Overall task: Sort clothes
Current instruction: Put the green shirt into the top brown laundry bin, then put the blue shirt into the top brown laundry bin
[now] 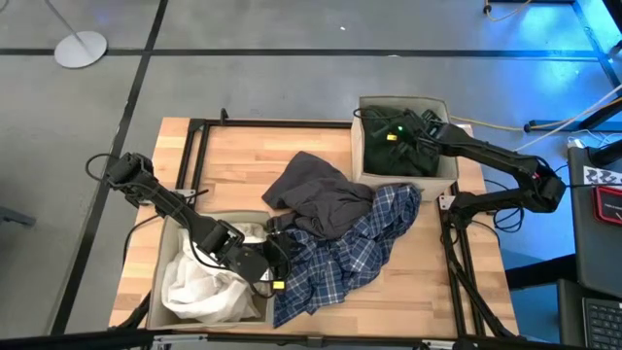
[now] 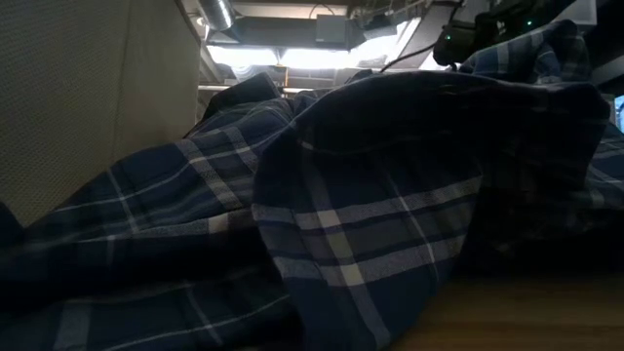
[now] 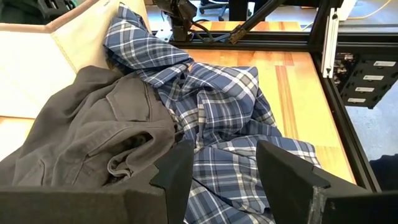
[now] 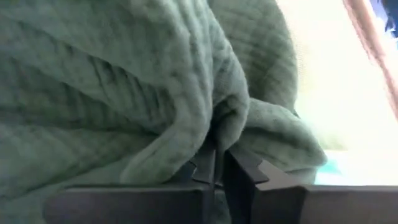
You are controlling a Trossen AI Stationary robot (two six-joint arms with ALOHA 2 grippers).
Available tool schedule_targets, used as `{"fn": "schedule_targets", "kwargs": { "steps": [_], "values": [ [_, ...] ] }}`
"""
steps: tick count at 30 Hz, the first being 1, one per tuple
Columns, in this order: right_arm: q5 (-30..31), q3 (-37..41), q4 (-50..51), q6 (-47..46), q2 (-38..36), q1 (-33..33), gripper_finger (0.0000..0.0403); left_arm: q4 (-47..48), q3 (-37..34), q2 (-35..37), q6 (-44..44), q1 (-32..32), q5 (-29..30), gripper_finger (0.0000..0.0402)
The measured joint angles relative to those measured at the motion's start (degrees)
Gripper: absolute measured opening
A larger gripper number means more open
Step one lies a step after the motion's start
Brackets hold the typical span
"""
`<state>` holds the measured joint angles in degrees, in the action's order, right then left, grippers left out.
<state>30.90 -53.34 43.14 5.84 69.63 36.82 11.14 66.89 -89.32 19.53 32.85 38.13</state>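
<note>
Left gripper [image 3: 224, 180] hangs released over the plaid shirt [image 3: 230, 106] — right gripper [image 4: 219, 168] clenched in the green garment [image 4: 124, 81]

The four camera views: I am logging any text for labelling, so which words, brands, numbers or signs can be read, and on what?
No text can be read in any view.
The white labels on the black box beside the wooden table: too small to read.
The blue-white plaid shirt and dark grey garment: no visible tag or print.
</note>
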Motion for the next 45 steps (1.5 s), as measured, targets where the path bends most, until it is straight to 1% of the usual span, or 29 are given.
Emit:
{"fn": "schedule_targets", "kwargs": {
  "steps": [4,9,12,15,18,21,23,26,29,33,38,45],
  "values": [
    [2.62,-2.07,2.16,0.43,0.0,0.0,0.0066,-0.04,0.0,0.0,0.0,-0.01,0.0,0.0166],
    [3.09,-8.12,7.3,0.1,0.0,-0.02,0.0148,0.13,0.0,0.0,0.0,-0.01,0.0,0.0166],
    [2.66,-13.16,10.63,-0.08,0.0,-0.04,0.0197,0.24,0.0,0.0,-0.26,-0.01,0.01,0.0166],
    [0.12,-18.9,14.13,-1.37,0.0,-0.04,0.0234,0.24,0.0,0.0,-0.32,0.0,0.0,0.0166],
    [-2.99,-24.64,17.69,-2.93,0.0,-0.11,0.0256,0.24,0.0,0.0,-0.37,0.0,0.0,0.0166],
    [-7.57,-29.35,21.12,-4.49,-0.02,-0.11,0.0265,0.24,0.0,0.0,-0.42,-0.01,0.0,0.0166],
    [-11.68,-31.31,23.11,-5.79,-0.28,-0.45,0.0266,0.24,0.0,0.0,-0.7,-0.01,0.0,0.0166],
    [-15.19,-32.11,24.26,-7.3,-1.58,-2.86,0.0266,0.24,0.0,0.0,-0.7,-0.01,0.0,0.0166],
    [-18.46,-32.11,24.71,-7.91,-3.26,-6.94,0.0266,0.24,0.0,0.0,-0.74,0.0,0.0,0.0166],
    [-22.84,-32.11,23.22,-9.85,-4.37,-15.62,0.0266,0.24,0.0,0.0,-1.03,-0.01,0.0,0.0166],
    [-22.75,-31.37,18.98,-11.27,-4.17,-28.23,0.0266,0.22,0.01,0.0,-1.68,-0.01,0.0,0.0166],
    [-22.69,-22.86,6.45,-11.51,-4.09,-43.87,0.0266,0.22,0.0,0.0,-1.42,0.0,0.0,0.0166]
  ]
}}
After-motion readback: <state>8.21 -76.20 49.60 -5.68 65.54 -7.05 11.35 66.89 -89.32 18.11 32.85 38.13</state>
